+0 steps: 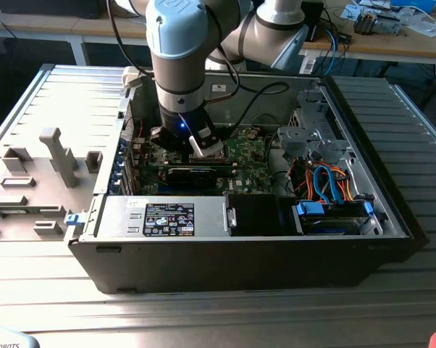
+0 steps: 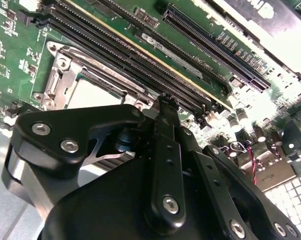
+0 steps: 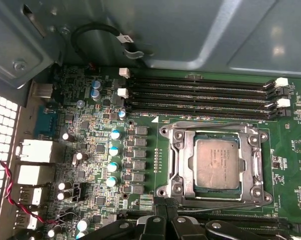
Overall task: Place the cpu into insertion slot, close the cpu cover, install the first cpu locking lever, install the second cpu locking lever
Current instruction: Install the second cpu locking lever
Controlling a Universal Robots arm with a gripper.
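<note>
Seated in insertion slot (image 3: pixel 215 165): 1 cpu (image 3: pixel 218 162), cpu cover (image 3: pixel 183 165) closed around it; gripper (image 3: pixel 163 210) alongside, jaws closed, empty.

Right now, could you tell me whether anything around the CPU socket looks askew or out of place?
Nothing stands out. The cpu lies square in the insertion slot, with the cpu cover flat around it. The gripper hovers beside the socket.

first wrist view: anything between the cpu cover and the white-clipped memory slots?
Just bare green motherboard. The cpu cover, closed over the cpu, sits apart from the memory slots, no part between them.
</note>
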